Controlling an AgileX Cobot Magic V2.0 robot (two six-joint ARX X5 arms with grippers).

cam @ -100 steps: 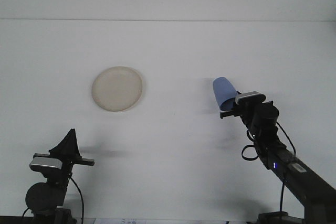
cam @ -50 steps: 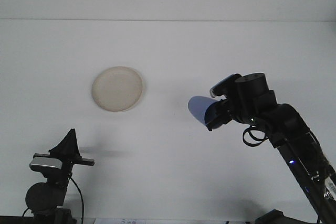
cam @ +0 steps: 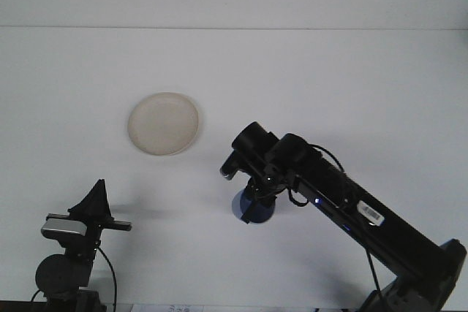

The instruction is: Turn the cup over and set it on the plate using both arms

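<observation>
A blue cup (cam: 252, 208) hangs low over the white table, just right of centre, with my right gripper (cam: 256, 199) shut on it from above. The right arm reaches in from the lower right corner and bends down onto the cup, hiding much of it. A cream plate (cam: 163, 123) lies flat at the left of centre, well apart from the cup. My left gripper (cam: 93, 199) rests at the lower left, its dark fingers pointing up and pressed together with nothing in them.
The white table (cam: 329, 78) runs to a far edge against a pale wall. The left arm's base sits at the bottom left corner, and the right arm's long links cross the lower right.
My right arm has carried the blue cup from the right side leftward and down toward the table's middle, turning it as it went. The left arm and plate have not moved.
</observation>
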